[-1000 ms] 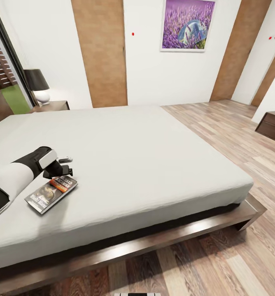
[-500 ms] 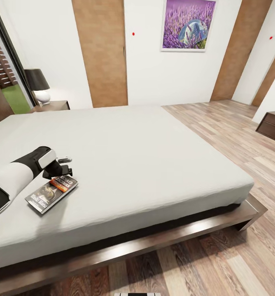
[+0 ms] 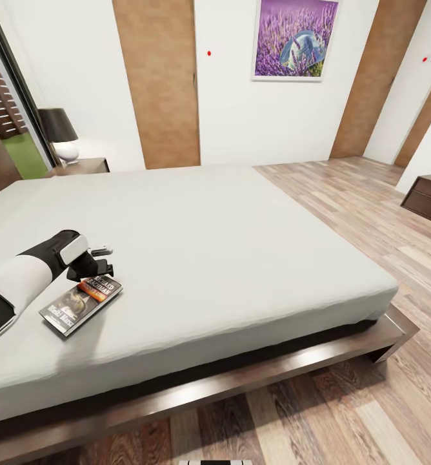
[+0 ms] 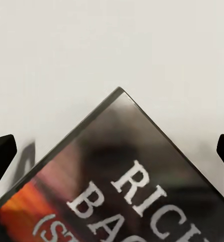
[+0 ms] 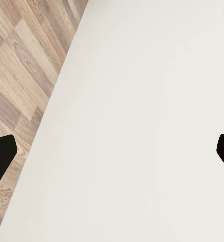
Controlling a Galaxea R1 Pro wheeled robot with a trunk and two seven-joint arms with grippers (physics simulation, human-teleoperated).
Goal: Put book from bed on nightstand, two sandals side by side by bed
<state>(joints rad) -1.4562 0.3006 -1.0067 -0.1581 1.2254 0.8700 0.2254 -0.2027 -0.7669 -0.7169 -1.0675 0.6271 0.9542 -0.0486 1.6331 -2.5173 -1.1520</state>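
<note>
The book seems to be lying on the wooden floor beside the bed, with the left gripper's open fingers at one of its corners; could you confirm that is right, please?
Not quite: the book lies on the bed, on the off-white mattress, not on the floor, as the head view shows. The rest holds: the left gripper has its fingers open at a corner of the book.

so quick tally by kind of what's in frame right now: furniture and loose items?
book: 1
bed: 1
nightstand: 1
lamp: 1
framed picture: 1
dark cabinet at the right edge: 1
Total: 6
</note>
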